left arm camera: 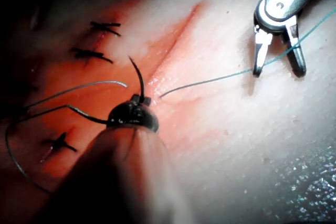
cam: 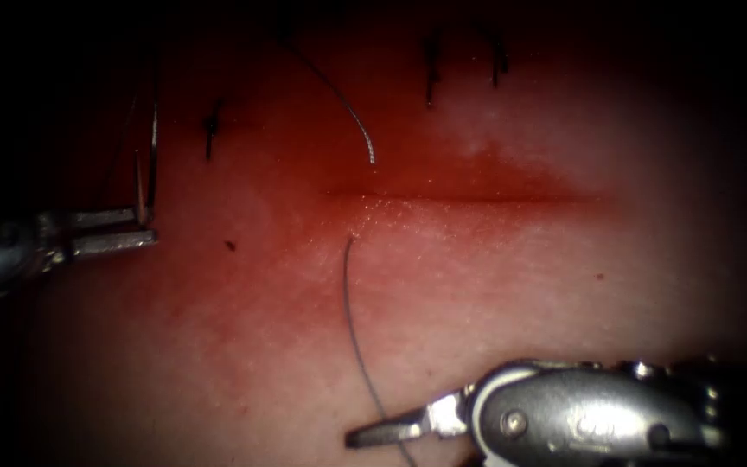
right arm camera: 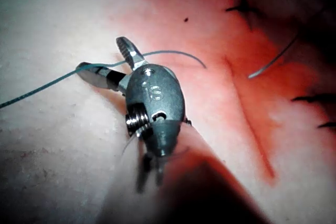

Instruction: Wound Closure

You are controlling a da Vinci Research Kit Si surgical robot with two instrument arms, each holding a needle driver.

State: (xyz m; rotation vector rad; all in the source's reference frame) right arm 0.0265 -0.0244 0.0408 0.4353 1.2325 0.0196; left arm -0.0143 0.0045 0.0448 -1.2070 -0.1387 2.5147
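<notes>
1. Left gripper [cam: 144,227] at the picture's left grips my needle [cam: 152,160] near its middle; the needle stands clear of the tissue [cam: 512,285].
2. Cut [cam: 460,195] lies mid-tissue.
3. Thread [cam: 352,320] passes between my right gripper [left arm camera: 278,56]'s parted jaws, ungripped.

The pale pink slab of pork-belly tissue [cam: 494,294] is stained deep red around the dark red line of the cut [cam: 460,195], the colour fading outward to whitish pink. The thin strand of thread [left arm camera: 220,78] reads grey in the endoscope view and teal-green in the left wrist view, and the black knotted stitches [left arm camera: 93,53] stand dark against the red. Both tools are shiny silver-grey metal, the right arm's tool [cam: 391,430] and the left arm's tool [cam: 123,230], which grips a dark, thin curved needle [cam: 152,160].
</notes>
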